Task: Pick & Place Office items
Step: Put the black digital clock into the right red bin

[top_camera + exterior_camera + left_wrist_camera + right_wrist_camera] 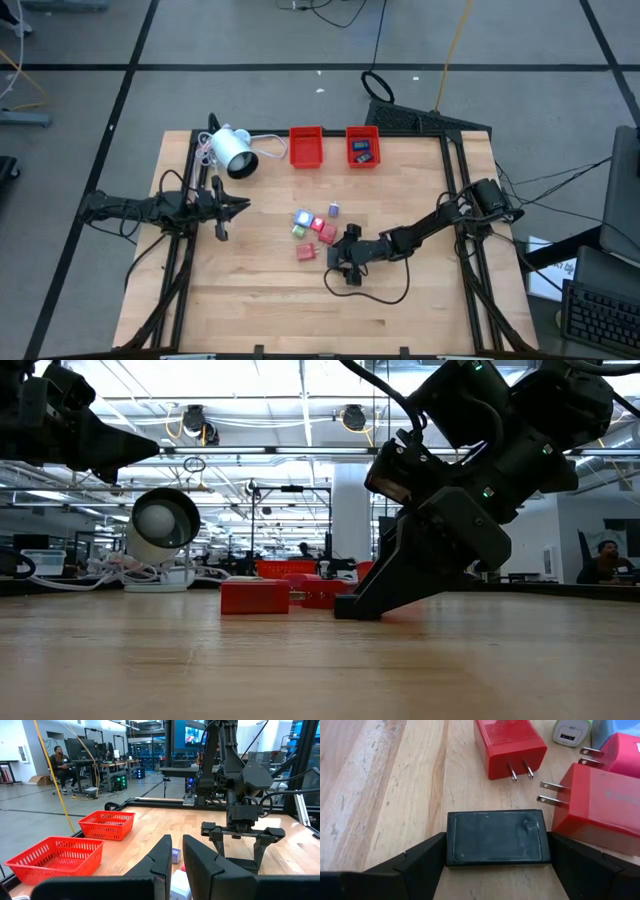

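Observation:
The office items (315,226) lie in a small cluster mid-table: red plug blocks (509,745) (600,802), a white-green one (570,731) and others. A black flat block (495,837) lies flat on the wood nearest my right gripper (495,870). That gripper (338,260) slants down onto the table with its jaws wide, one finger at each short end of the block. My left gripper (225,212) hovers slightly open above the table's left side, well clear of the items. My right gripper has one finger (422,860) at the black block's one short end (451,840) and the other finger (575,865) at the opposite end. Whether they touch it I cannot tell. The block lies flat on the table.
Two red trays (306,147) (363,147) stand at the far edge; the right-hand one holds some small pieces. A white lamp-like cylinder (234,152) with its cable lies at the far left. Bare wood stretches along the near side.

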Robot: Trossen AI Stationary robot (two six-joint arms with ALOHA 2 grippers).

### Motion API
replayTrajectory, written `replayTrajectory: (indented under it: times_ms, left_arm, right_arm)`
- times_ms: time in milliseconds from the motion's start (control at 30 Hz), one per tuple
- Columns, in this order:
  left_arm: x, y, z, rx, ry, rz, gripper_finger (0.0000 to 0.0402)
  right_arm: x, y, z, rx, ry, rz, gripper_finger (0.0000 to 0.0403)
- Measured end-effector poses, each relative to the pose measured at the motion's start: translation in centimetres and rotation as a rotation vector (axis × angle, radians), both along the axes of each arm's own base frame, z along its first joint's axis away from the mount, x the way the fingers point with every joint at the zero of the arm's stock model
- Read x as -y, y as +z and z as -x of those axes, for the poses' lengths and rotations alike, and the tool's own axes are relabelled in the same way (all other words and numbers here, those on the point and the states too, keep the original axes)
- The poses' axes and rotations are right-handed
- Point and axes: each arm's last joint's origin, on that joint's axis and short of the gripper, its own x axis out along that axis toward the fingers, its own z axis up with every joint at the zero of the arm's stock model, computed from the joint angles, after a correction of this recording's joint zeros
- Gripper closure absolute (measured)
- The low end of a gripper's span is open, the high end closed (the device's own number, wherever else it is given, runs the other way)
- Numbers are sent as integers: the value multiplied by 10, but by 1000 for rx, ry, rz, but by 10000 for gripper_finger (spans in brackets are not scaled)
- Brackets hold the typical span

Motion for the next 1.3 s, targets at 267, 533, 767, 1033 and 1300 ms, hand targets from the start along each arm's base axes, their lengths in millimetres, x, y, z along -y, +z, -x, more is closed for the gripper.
replayTrajectory:
  times_ms: [267, 533, 767, 1033, 1300]
  left_arm:
    - [0, 0, 0, 0, 0, 0, 355]
    - [0, 0, 0, 0, 0, 0, 355]
    - [0, 0, 0, 0, 0, 0, 355]
    - [0, 0, 0, 0, 0, 0, 355]
    - [0, 0, 0, 0, 0, 0, 355]
  right_arm:
    - [0, 0, 0, 1, 0, 0, 74]
    - [0, 0, 0, 1, 0, 0, 74]
    - [0, 1, 0, 2, 0, 0, 92]
    - [0, 1, 0, 2, 0, 0, 109]
    - [0, 1, 0, 1, 0, 0, 107]
